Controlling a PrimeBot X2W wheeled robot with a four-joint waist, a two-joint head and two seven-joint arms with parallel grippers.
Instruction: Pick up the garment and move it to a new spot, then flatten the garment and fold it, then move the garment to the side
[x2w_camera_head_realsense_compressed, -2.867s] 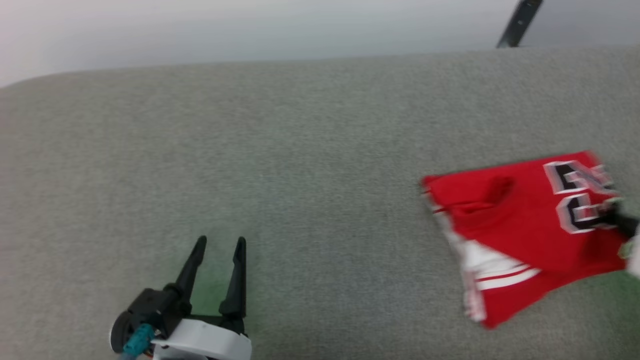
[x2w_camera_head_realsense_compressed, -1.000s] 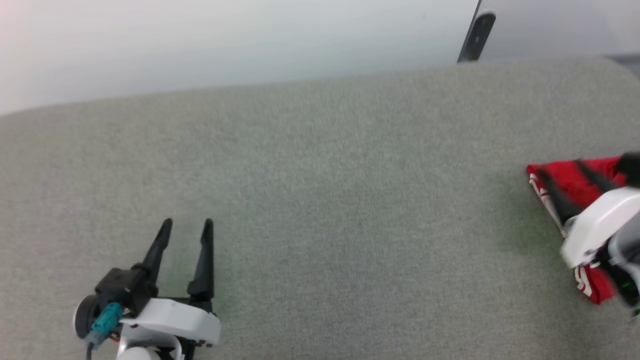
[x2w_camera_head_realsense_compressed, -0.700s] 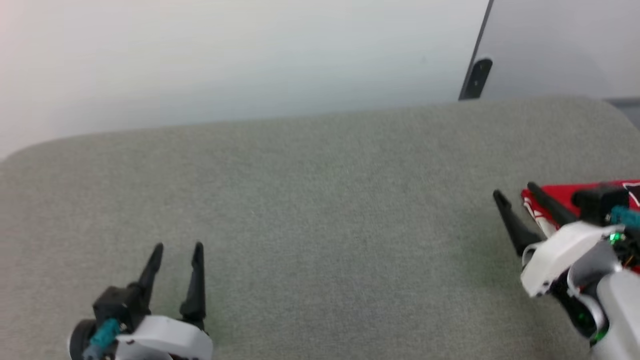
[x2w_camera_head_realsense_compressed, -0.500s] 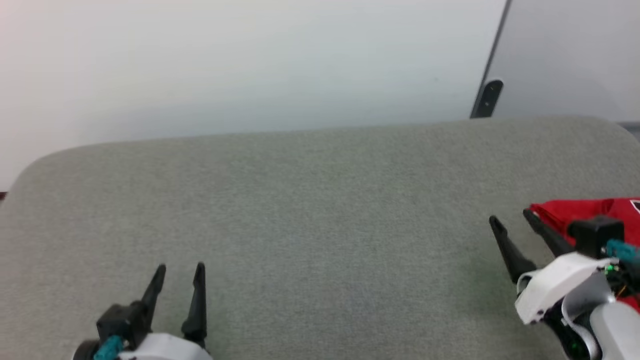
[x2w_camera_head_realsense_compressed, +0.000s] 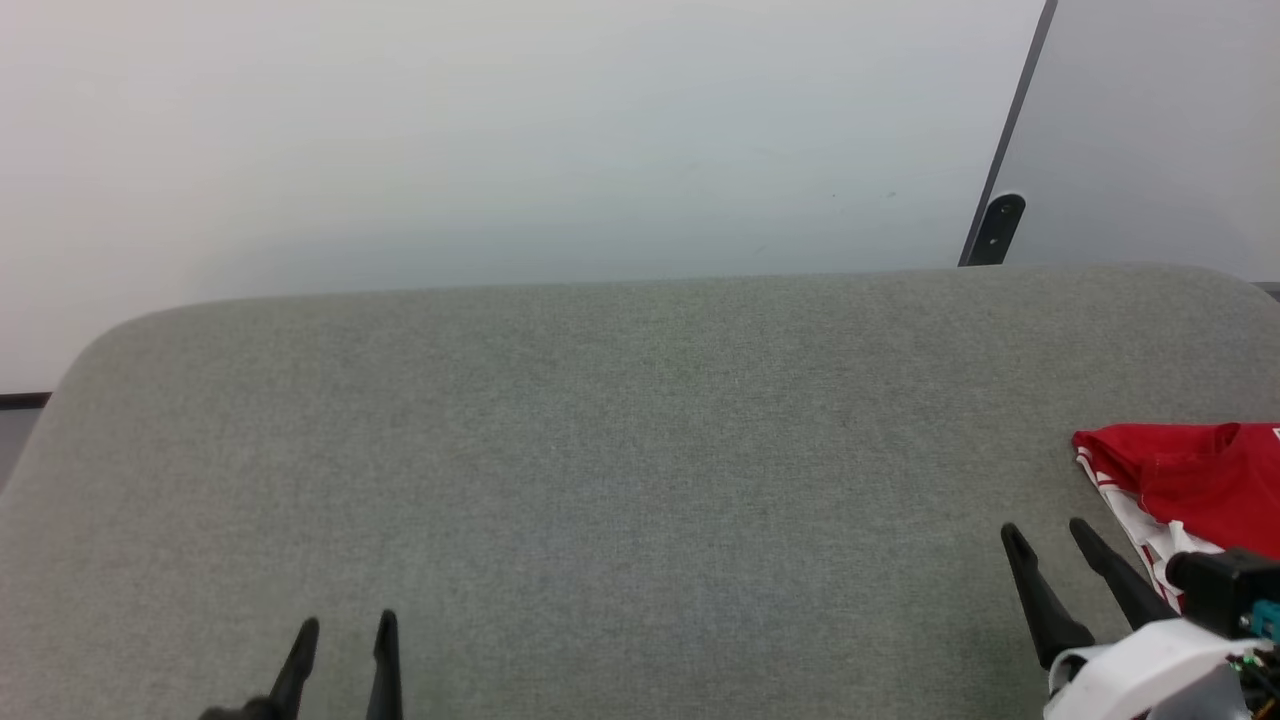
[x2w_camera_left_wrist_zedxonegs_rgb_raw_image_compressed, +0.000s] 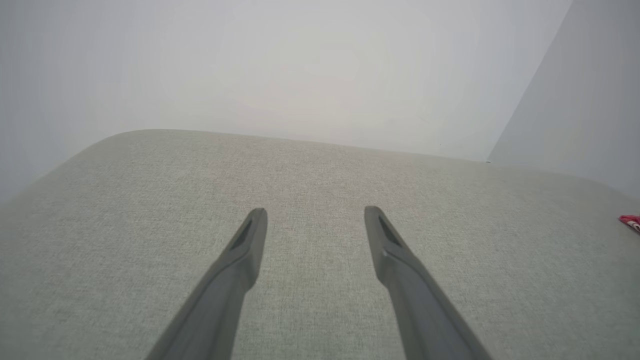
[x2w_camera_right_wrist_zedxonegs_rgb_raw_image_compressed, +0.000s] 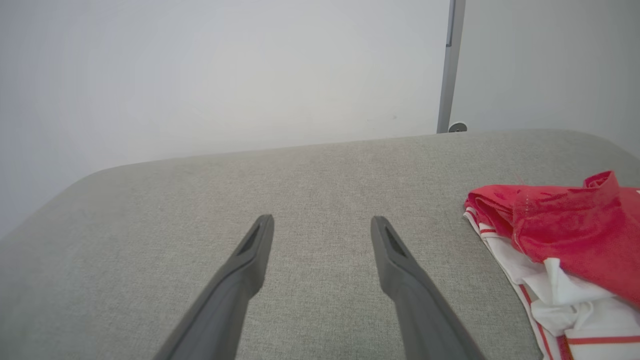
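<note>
The red sleeveless jersey with white-and-red striped trim (x2w_camera_head_realsense_compressed: 1195, 480) is lying crumpled and folded over itself at the right end of the surface, cut off by the right edge of the head view. Its whole length is not showing, so its long axis cannot be told. The visible striped edge is running diagonally from far left to near right, with a rounded red corner pointing left. In the right wrist view a red layer is sitting on top and bunched white lining is spilling out on the near side.

The grey-green fabric-covered surface with rounded corners (x2w_camera_head_realsense_compressed: 620, 450) is stretching wide from left to right. Behind it a pale white wall (x2w_camera_head_realsense_compressed: 480, 130) is meeting a grey panel (x2w_camera_head_realsense_compressed: 1160, 130) at a dark slanted strip (x2w_camera_head_realsense_compressed: 1003, 226).

The right claw (x2w_camera_head_realsense_compressed: 1045, 528) is hovering well above the surface at the near right, fingers apart and pointing far and slightly left. It is sitting just left of the jersey, with bare fabric showing between them. The left claw (x2w_camera_head_realsense_compressed: 348, 622) is sitting at the near left, well apart from the jersey. Its fingers are likewise spread, holding nothing and pointing toward the far wall.
</note>
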